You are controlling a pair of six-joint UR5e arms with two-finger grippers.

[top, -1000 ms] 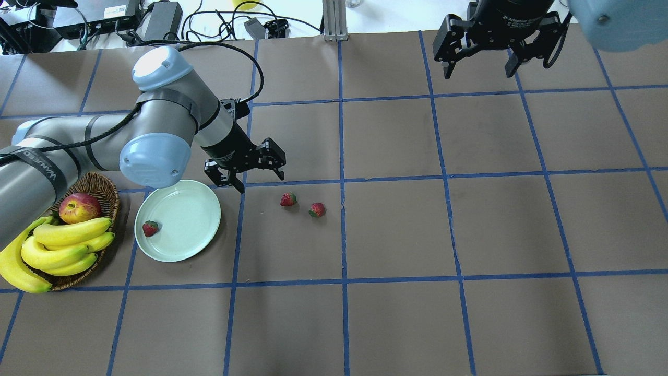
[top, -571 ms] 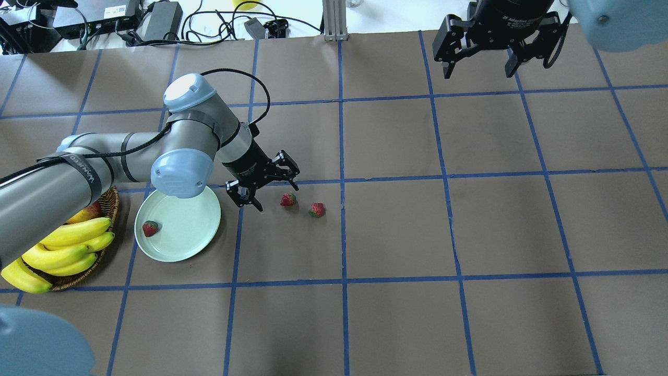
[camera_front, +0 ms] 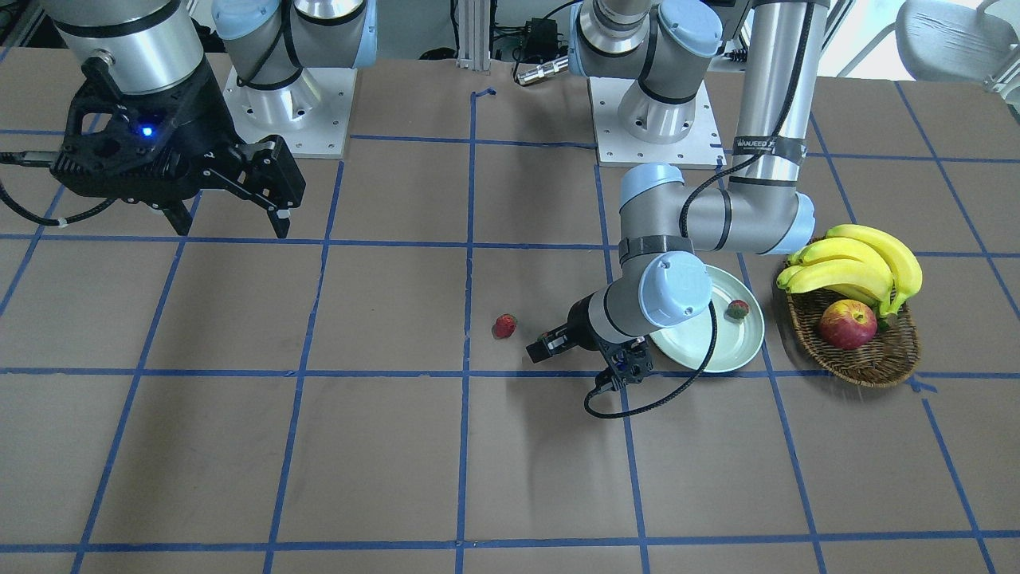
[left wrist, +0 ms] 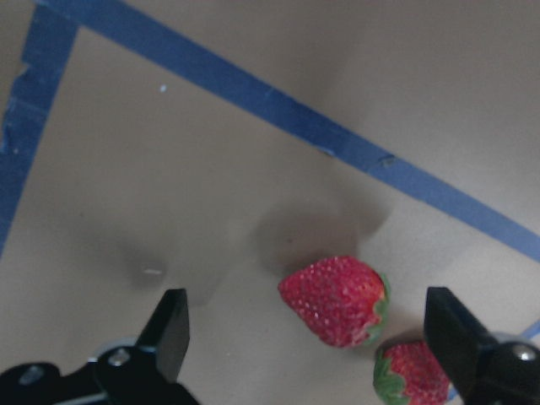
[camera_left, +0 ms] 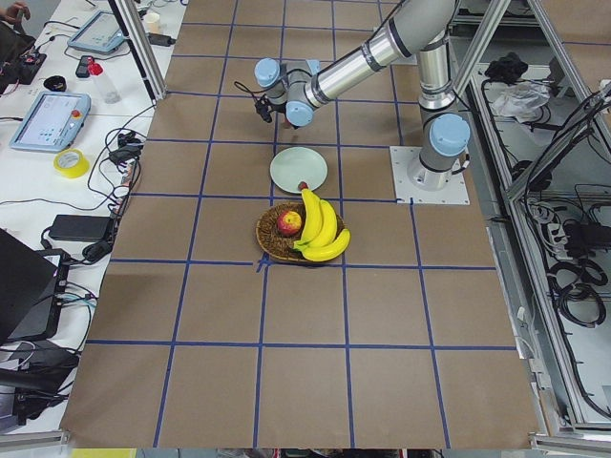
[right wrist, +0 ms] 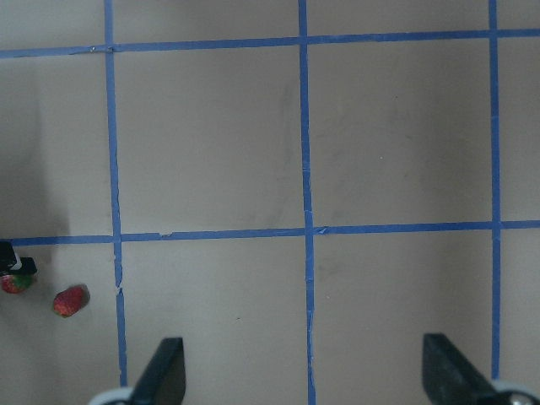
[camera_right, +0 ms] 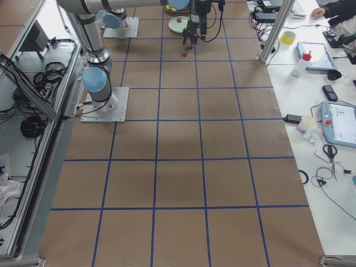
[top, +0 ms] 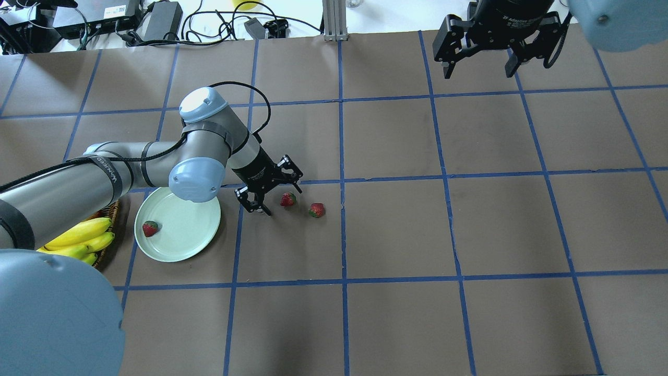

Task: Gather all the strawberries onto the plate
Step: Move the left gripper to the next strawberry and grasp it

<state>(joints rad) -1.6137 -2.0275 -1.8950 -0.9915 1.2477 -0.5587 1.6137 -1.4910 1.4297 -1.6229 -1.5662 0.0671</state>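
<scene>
Left gripper (top: 282,201) has advanced from the plate (top: 182,245) rim; jaws wide apart, empty, now straddling the near strawberry (top: 287,199). Second strawberry (top: 316,210) lies just beyond on the table; third strawberry (top: 150,228) rests unmoved on the plate.

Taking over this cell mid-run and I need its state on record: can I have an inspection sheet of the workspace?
Surface: brown table marked with a blue tape grid.
Job's things: plate holds one strawberry; nearer strawberry and farther strawberry lie on the table to its right, apart.
Clutter: wicker basket with bananas and an apple, beside the plate.
Grippers: left gripper open, low, nearer strawberry between its jaws, untouched; right gripper open, raised, far off.
Cables: black wrist cable looped on the left arm; loose cables past the table's far edge.
Surroundings: side bench with tablets and a yellow tape roll.
</scene>
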